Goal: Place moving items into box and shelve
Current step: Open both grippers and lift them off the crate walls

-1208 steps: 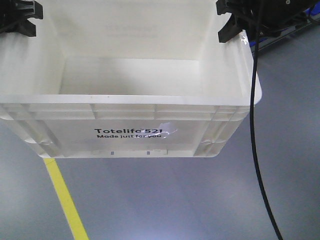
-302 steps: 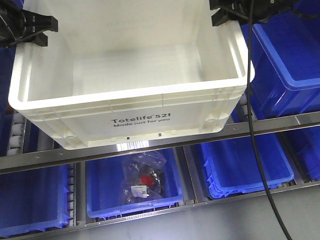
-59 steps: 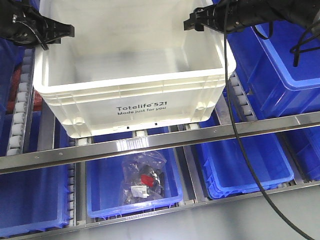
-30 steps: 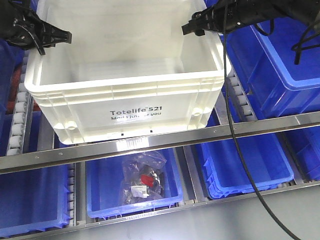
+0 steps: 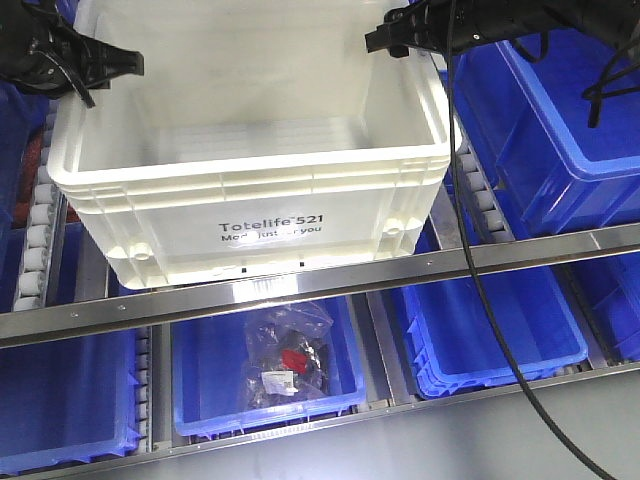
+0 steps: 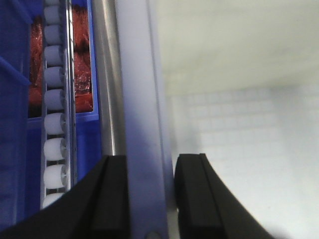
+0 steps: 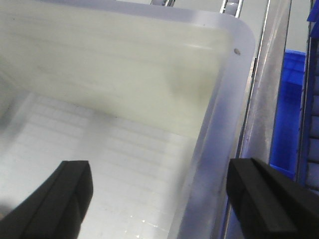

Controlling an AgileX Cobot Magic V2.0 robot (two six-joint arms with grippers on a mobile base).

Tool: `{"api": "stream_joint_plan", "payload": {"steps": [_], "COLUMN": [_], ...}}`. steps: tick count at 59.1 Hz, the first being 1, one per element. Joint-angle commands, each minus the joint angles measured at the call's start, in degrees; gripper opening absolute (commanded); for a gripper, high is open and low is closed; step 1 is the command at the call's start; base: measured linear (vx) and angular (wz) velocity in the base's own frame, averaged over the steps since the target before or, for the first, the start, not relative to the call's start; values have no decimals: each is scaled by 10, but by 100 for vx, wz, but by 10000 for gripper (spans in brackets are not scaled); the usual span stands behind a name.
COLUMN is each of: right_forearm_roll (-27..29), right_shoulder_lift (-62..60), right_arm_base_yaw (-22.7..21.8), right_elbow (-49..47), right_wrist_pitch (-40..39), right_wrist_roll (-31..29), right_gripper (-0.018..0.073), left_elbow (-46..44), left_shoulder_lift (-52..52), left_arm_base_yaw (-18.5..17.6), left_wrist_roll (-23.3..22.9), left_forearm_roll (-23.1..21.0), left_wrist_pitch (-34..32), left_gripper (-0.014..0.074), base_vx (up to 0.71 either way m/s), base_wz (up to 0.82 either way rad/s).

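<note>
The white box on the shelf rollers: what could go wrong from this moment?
1. The right gripper is open around the rim of the box while the left gripper grips the opposite wall; a one-sided pull may skew the box.
2. Its front bottom edge sits at the metal rail; it might catch there.
3. The black cable hangs past the box's corner and could snag.

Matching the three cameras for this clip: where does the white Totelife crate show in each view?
Front view: white Totelife crate fills the upper centre, on the roller shelf.
Left wrist view: its side wall runs down the centre, interior at right.
Right wrist view: interior fills the left, rim corner top right.
Shared landmark: the crate's ribbed rim.
</note>
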Motion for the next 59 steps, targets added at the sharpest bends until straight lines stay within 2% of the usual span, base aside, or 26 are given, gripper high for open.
{"api": "stream_joint_plan", "payload": {"steps": [1, 29, 37, 44, 52, 59], "right_forearm_roll": [13, 10, -15, -65, -75, -77], "right_shoulder_lift": [-38, -38, -40, -44, -48, -50], "right_arm_base_yaw": [1, 1, 1, -4, -16, -18], "right_elbow": [-22, -22, -22, -22, -22, -22], "right_wrist_pitch": [-37, -55, -62, -77, -97, -79], "right_wrist_roll": [3, 4, 8, 45, 95, 108], "right_gripper": [591, 591, 591, 591, 591, 591], "left_elbow": [-25, -25, -25, -25, -25, -25], "left_shoulder_lift": [-42, -51, -71, -85, -87, -86], "left_arm_base_yaw": [-2, -2, -2, -2, -2, -2], "left_wrist_roll": [-17, -15, -16, -16, -16, -16], "left_forearm_roll": [23, 26, 58, 81, 90, 96], "left_wrist_pitch": [-70, -91, -92, -83, -62, -52], "left_gripper": [323, 330, 329, 330, 330, 330], "base_vx": [0, 0, 0, 0, 0, 0], "base_wz": [0, 0, 0, 0, 0, 0]}}
